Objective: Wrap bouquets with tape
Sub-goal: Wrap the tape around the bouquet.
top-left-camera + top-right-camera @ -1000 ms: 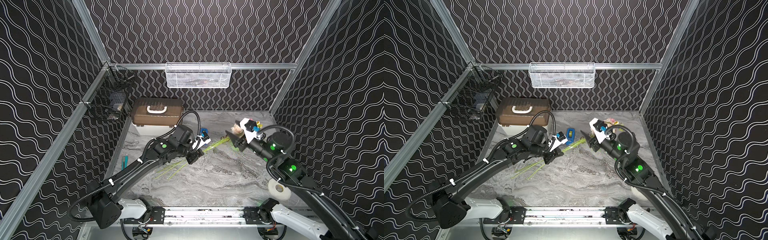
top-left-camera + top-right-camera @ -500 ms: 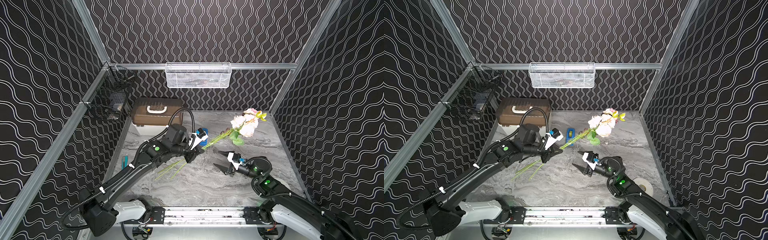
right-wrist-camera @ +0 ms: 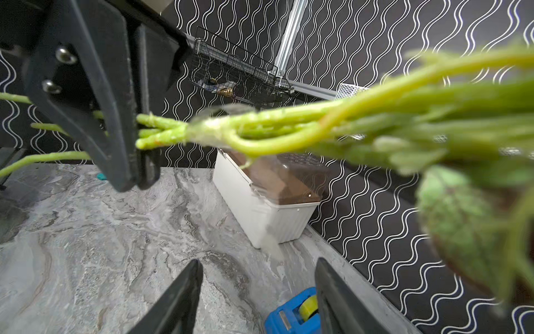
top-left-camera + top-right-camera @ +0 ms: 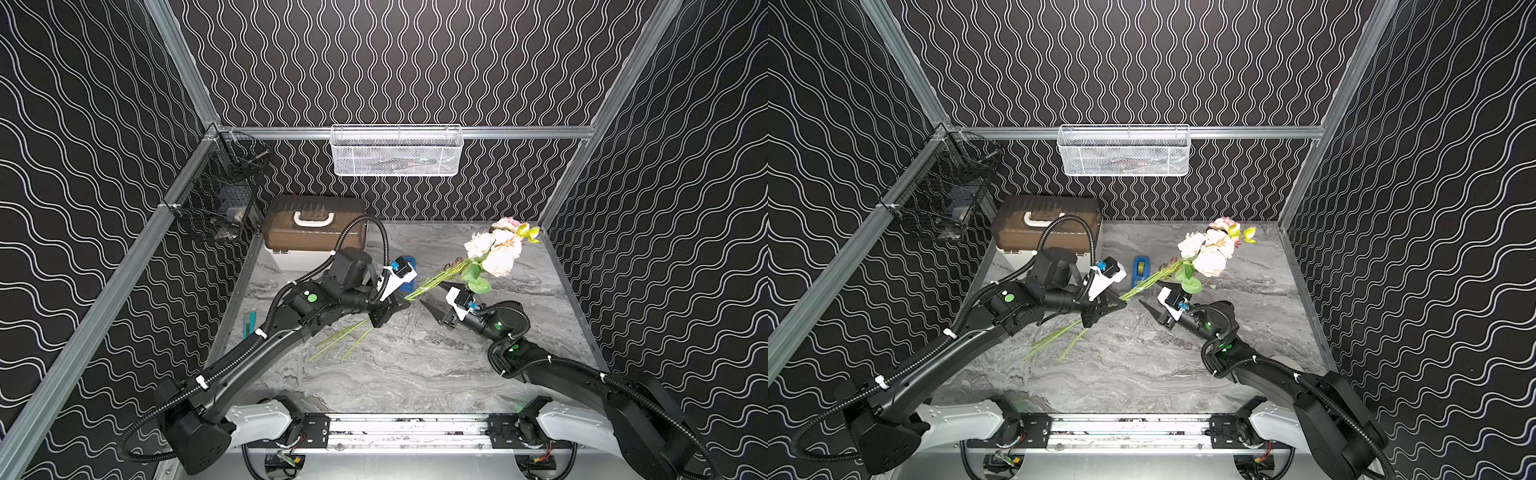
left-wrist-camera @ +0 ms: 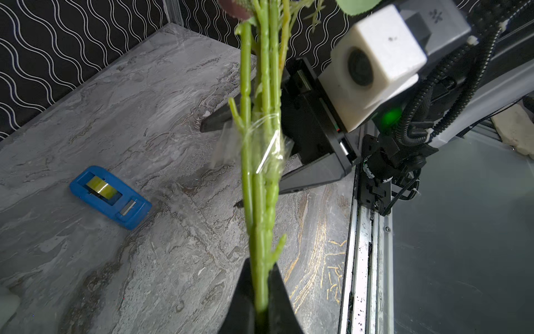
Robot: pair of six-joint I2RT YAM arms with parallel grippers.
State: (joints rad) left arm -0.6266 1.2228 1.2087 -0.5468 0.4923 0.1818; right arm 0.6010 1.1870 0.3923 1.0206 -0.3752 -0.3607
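While left pincer (image 4: 394, 309) clamps bouquet (image 4: 494, 254) aloft, right pincer (image 4: 436, 297) alongside, agape

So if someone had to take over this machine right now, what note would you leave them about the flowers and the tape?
Pincers: the left pincer is shut on the stems of the bouquet, holding its blooms up off the table. The right pincer is open and empty, close beside the stems.
Things: the tape dispenser lies on the table behind the stems, and neither pincer touches it.
Done: clear tape is wrapped round the stems, between the grip and the blooms.
Left: a loose flap sticks out. Probably press it flat, then set the bouquet down.
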